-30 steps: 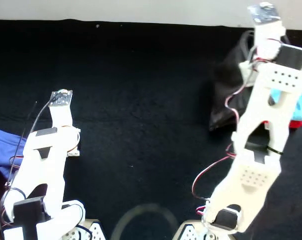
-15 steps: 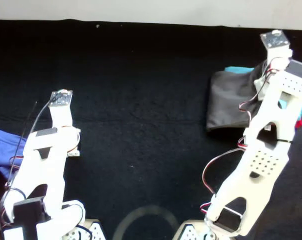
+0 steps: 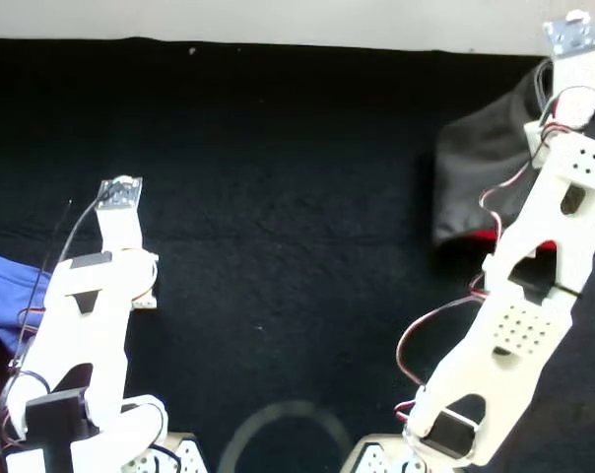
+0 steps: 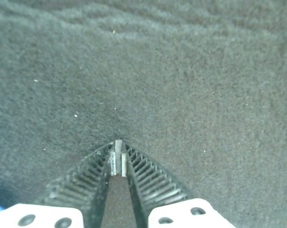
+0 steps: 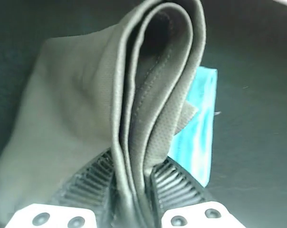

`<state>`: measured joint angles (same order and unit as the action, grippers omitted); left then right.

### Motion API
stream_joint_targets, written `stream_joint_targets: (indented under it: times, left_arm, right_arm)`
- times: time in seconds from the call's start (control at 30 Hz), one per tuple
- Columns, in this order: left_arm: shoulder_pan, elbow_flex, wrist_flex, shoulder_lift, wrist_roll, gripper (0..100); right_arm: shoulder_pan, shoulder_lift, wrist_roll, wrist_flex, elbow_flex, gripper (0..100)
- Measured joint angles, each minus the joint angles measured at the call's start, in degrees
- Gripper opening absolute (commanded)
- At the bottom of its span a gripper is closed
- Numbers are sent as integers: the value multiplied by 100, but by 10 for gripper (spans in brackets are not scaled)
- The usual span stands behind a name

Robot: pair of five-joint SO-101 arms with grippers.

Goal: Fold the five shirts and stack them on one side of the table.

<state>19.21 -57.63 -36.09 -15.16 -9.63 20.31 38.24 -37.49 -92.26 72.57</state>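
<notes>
Grey shirt, folded, sits pinched in my right gripper at the far right of the table (teal shirt just beside it). My left gripper is pressed together on nothing; a blue shirt lies at the left edge.

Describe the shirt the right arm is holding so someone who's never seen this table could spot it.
On the black cloth-covered table, look to the far right corner, where the right gripper is clamped on a folded dark grey shirt. A turquoise cloth and a red cloth peek out beneath it; it alone is grey.
</notes>
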Motion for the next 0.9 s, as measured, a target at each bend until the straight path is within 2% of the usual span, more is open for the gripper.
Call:
stream_joint_targets:
  times: [0.3, 0.53, 0.67, 0.9]
  left_arm:
    - [0, 0, 0, 0, 0, 10]
    - [0, 0, 0, 0, 0, 10]
    - [0, 0, 0, 0, 0, 10]
    - [0, 0, 0, 0, 0, 10]
  right_arm:
    - [-527, -352, 0, -396, 501, 6]
    - [-580, -695, -105, -396, 510, 6]
    - [-299, -695, -396, -281, 510, 6]
    - [501, 53, -448, 932, -141, 6]
